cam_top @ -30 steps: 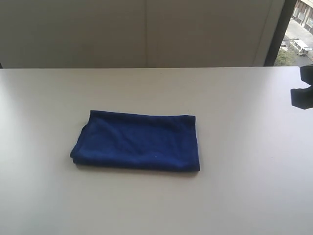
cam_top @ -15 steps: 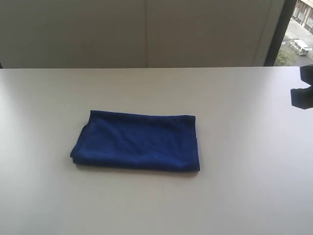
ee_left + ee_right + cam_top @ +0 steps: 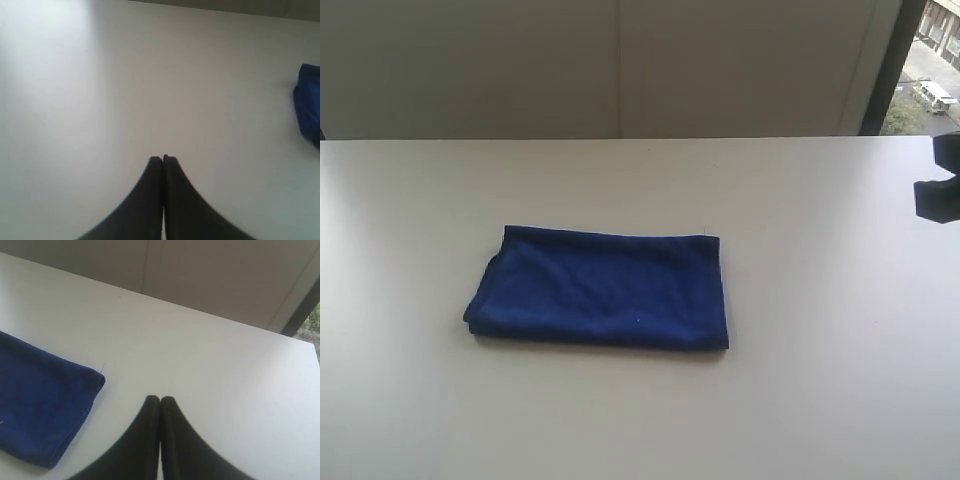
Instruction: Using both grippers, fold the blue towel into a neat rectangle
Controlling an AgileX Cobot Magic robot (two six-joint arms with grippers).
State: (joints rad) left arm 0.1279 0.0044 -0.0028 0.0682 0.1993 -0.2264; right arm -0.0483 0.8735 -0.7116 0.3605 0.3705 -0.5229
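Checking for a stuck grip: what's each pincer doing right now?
Left pincer: closed, holding nothing.
Right pincer: closed, holding nothing, clear of the blue towel.

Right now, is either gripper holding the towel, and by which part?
Nothing is held. The left gripper and right gripper are shut, empty, apart from the blue towel on the table.

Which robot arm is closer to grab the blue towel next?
Probably the right. The right gripper has a corner of the blue towel in view, well below its shut tips. The left gripper, also shut, sees only a sliver of towel far off. Either must open first.
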